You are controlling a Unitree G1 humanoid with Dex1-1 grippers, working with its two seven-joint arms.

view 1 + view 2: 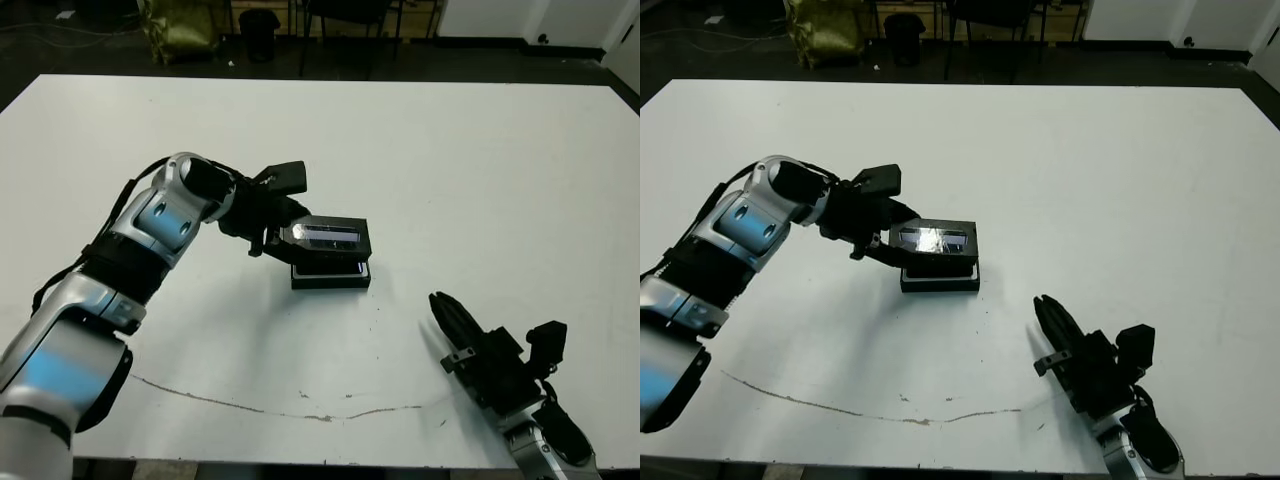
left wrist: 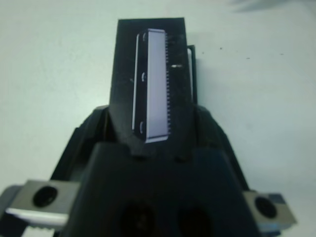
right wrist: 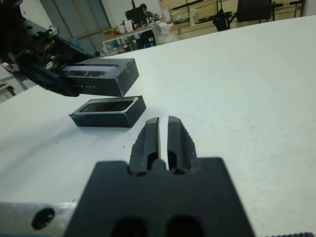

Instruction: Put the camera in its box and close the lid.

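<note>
Right wrist view: left gripper (image 3: 74, 81) clamps lid (image 3: 101, 76) above box (image 3: 108, 112); right gripper (image 3: 163, 138) fingers together

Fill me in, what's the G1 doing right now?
The left gripper holds the flat black rectangular lid in the air just above the shallow black box, slightly offset and not yet seated. A dark object, likely the camera, lies inside the box. The right gripper rests shut and empty near the white table's front edge.

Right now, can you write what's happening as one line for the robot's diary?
left gripper: holds lid above box | camera: in box | right gripper: shut, idle
</note>
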